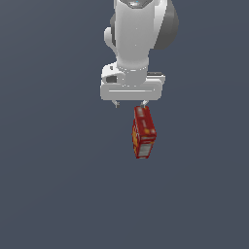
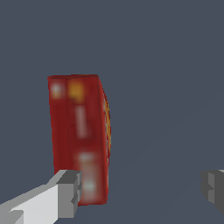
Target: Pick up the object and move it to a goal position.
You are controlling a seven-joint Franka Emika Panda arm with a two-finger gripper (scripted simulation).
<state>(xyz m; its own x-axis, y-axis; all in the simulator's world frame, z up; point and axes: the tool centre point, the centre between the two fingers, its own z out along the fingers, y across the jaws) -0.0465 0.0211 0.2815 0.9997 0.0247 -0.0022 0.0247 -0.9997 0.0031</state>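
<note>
The gripper stands wide open, its two fingers far apart with bare grey floor between them. One finger is over the near end of the box; whether they touch cannot be told. In the exterior view the gripper hangs under the white arm, and the box lies on the floor below the finger on that view's right, its far end reaching away from the arm.
</note>
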